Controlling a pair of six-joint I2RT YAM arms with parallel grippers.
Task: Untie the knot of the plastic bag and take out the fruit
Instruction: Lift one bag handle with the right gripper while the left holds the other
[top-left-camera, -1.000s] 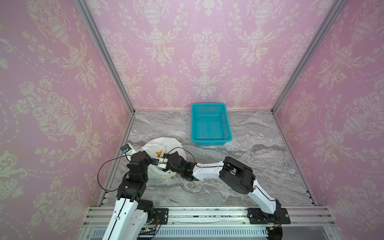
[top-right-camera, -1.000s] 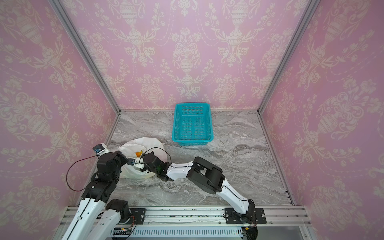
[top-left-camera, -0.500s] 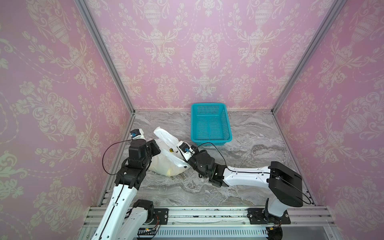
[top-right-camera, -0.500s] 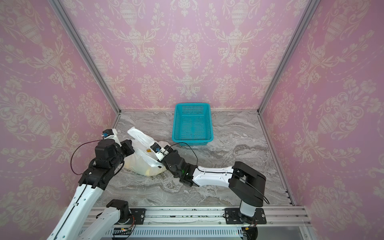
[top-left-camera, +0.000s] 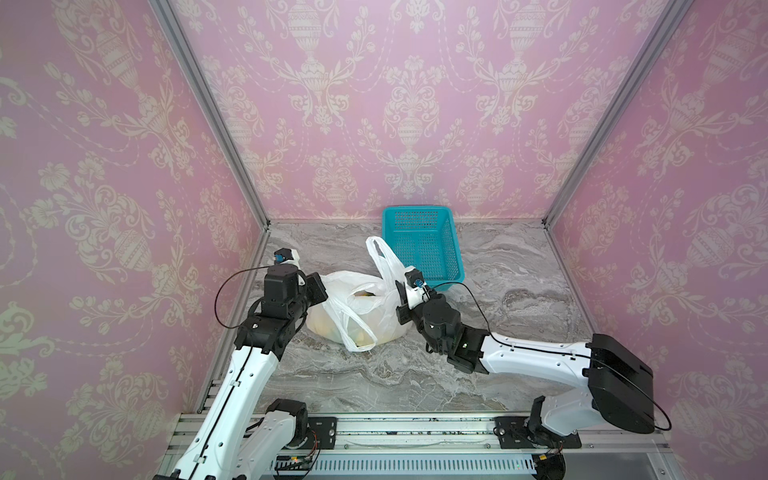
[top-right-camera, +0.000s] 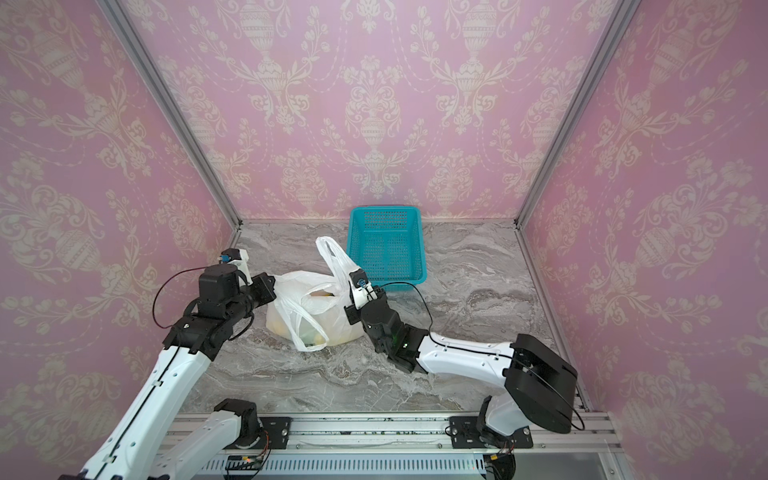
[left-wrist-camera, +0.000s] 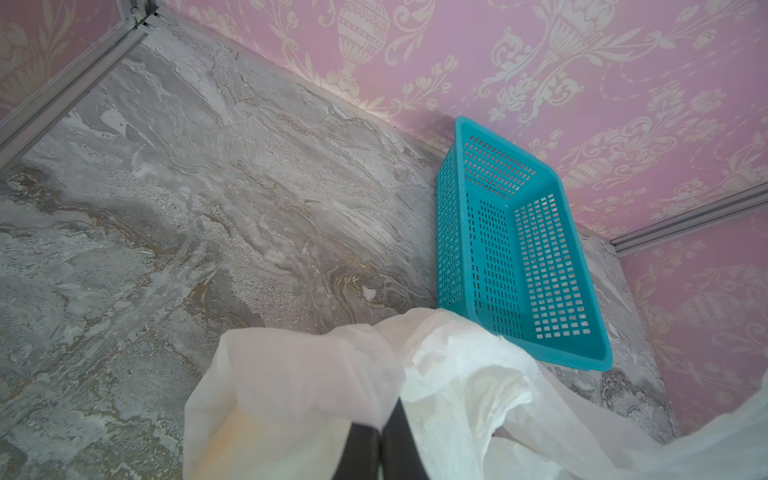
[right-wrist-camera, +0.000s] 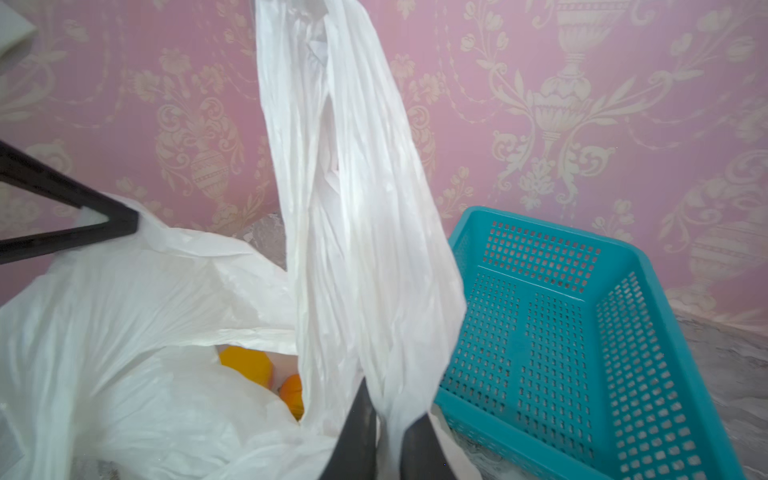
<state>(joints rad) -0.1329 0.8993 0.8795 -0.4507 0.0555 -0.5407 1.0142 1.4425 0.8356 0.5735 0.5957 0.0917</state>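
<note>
Knot's undone vs a sec ago: plastic bag (top-left-camera: 374, 316) now gapes at 9 o'clock of table ctr, fruit (right-wrist-camera: 247, 365) showing. L gripper (left-wrist-camera: 380, 424) jaws pressed on rim, R gripper (right-wrist-camera: 388, 415) pinching handle loop (right-wrist-camera: 345, 208). Fruit removal prob next, teal basket (top-left-camera: 415, 218) at 12

The light is bright, soft and even, with faint shadows on the grey marble tabletop (top-left-camera: 374, 374). The thin white plastic bag (left-wrist-camera: 291, 374) is blurred close to both wrist lenses.
</note>
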